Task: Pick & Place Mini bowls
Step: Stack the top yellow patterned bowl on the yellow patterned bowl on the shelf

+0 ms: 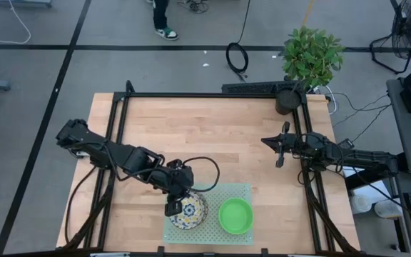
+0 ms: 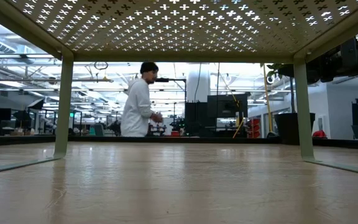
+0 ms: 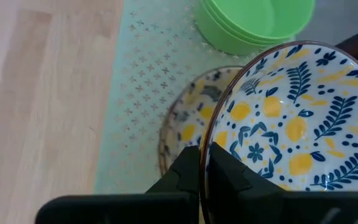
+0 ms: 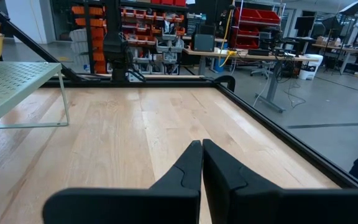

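Potted plant at table corner

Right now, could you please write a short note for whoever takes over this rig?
Left gripper: shut on the rim of a patterned bowl, held tilted just above the other patterned bowls on the pale-green rack.
Right gripper: shut, holding nothing, waiting over the bare table on the right side.
Green bowls: stacked on the rack, beside the patterned ones.
Done: one patterned bowl is gripped.
Left: no bowl stands on the table yet; where they should go is not shown.
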### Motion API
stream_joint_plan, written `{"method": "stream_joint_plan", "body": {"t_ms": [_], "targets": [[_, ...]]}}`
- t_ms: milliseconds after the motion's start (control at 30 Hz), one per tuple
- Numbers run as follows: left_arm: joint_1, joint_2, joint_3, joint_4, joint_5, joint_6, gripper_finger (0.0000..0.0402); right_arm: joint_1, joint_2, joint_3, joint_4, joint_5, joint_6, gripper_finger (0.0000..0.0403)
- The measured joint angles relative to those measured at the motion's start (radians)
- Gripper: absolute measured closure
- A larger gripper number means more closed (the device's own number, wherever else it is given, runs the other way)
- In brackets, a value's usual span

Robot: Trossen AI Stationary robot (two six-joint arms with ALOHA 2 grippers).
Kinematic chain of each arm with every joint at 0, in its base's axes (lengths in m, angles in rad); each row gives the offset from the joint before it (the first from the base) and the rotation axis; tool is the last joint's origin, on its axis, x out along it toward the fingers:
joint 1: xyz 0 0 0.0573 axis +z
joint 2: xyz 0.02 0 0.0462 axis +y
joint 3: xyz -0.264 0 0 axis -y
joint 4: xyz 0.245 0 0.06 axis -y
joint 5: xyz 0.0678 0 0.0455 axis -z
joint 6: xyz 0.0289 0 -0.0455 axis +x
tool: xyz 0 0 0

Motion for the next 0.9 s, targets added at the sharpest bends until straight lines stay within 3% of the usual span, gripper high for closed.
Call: {"method": "stream_joint_plan", "body": {"t_ms": [900], "targets": [[0.002, 0.0, 0.0, -0.025, -0.063, 0.012, 0.0389, 0.0, 0.0, 0.0, 0.0, 0.0, 0.0, 0.0403]]}}
